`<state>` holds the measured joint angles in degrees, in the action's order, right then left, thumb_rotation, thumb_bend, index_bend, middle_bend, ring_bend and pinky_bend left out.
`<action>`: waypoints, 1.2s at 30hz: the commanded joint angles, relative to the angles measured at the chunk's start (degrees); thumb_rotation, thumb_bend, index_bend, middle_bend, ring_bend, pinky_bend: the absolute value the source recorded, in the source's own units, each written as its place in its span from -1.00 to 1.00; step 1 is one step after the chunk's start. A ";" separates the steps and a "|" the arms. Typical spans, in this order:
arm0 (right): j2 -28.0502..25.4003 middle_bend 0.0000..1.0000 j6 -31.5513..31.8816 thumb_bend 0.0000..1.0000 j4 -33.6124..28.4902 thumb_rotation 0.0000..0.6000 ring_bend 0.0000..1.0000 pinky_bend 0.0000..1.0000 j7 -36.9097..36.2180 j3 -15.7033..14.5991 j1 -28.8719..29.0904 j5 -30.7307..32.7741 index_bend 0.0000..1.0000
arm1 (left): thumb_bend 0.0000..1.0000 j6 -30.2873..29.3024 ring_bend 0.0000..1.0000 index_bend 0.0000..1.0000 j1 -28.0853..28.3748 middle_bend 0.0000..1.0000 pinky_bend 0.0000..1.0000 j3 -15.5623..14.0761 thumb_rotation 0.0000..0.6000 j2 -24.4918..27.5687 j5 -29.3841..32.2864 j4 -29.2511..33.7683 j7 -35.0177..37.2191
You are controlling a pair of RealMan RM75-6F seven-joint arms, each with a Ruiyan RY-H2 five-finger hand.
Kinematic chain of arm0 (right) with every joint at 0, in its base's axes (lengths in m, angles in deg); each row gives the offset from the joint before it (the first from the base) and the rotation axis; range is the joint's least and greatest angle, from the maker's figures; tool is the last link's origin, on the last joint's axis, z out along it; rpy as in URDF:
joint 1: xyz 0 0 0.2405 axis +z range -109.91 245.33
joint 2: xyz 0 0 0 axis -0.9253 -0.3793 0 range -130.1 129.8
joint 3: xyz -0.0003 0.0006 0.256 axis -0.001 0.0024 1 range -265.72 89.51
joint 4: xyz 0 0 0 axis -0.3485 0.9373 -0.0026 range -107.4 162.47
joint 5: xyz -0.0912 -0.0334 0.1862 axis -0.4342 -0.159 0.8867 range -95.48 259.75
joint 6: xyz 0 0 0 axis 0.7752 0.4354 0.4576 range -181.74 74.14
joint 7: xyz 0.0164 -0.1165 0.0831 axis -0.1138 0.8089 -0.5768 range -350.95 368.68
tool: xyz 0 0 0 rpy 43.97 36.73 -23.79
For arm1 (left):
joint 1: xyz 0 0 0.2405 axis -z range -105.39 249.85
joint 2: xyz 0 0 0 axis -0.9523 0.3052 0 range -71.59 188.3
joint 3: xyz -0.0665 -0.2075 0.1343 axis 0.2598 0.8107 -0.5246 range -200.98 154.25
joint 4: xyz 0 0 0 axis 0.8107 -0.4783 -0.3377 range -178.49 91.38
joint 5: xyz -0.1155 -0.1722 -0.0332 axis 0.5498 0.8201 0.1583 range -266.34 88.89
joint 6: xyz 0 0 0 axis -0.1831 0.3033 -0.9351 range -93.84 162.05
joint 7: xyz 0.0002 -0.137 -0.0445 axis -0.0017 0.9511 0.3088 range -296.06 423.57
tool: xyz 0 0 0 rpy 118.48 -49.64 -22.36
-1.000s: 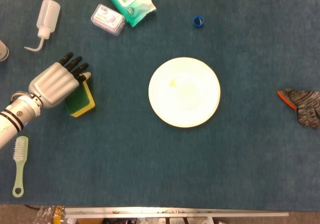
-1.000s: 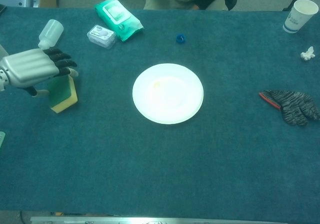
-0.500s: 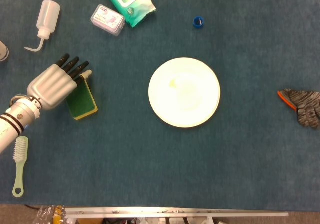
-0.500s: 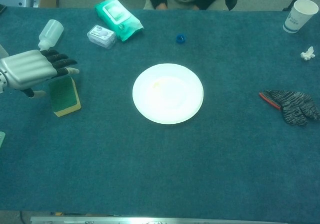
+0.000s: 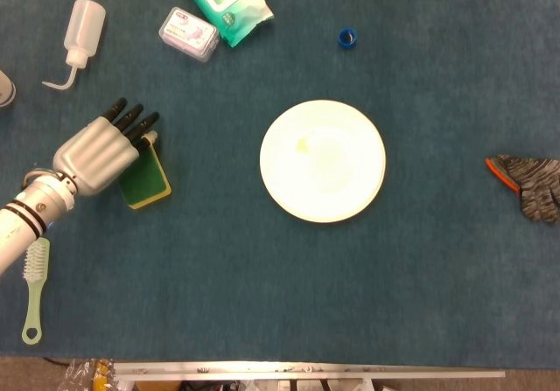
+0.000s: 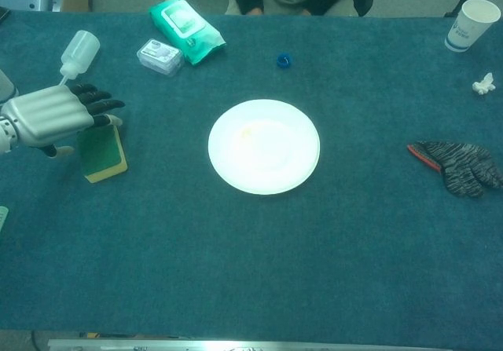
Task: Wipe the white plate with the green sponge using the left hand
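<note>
The white plate lies flat near the middle of the blue table. The green sponge with a yellow underside lies on the cloth far left of the plate. My left hand covers the sponge's left part, fingers stretched out straight above its far end. The fingertips point toward the back right. No finger is wrapped around the sponge, and whether the palm touches it is unclear. My right hand is in neither view.
At the back left are a squeeze bottle, a small clear box and a pack of wipes. A blue cap sits behind the plate. A grey glove lies far right, a brush front left, a paper cup back right.
The sponge has gone from tilted up on its edge to lying flatter on the cloth. My left hand has sunk slightly lower over it.
</note>
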<state>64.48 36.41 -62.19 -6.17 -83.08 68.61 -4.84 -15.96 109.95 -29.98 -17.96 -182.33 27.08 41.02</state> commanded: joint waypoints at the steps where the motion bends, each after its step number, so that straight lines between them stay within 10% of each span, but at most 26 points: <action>1: -0.02 -0.21 0.02 -0.22 -0.02 1.00 -0.51 -0.10 0.06 -0.02 -0.05 0.03 -0.22 | -0.47 -0.21 -1.00 -0.65 -0.07 -0.98 -0.85 0.06 1.00 -0.28 0.02 -0.34 -0.27; 28: 0.55 -0.21 -0.57 -0.22 1.41 1.00 -0.51 -0.10 -1.34 0.18 0.19 0.31 -0.22 | -0.45 -1.13 -1.00 -0.13 -0.63 -0.75 -0.85 4.19 1.00 3.00 6.96 8.61 2.04; 36: 1.13 -0.21 -1.38 -0.22 2.53 1.00 -0.51 -0.10 -2.60 0.10 0.69 0.15 -0.22 | -0.42 1.30 -1.00 -0.07 0.51 -0.73 -0.85 7.07 1.00 4.82 16.08 16.25 -9.50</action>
<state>65.56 35.10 -59.73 -8.70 -82.97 69.25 -4.66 -15.69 109.96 -24.21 -13.79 -170.45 40.44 37.05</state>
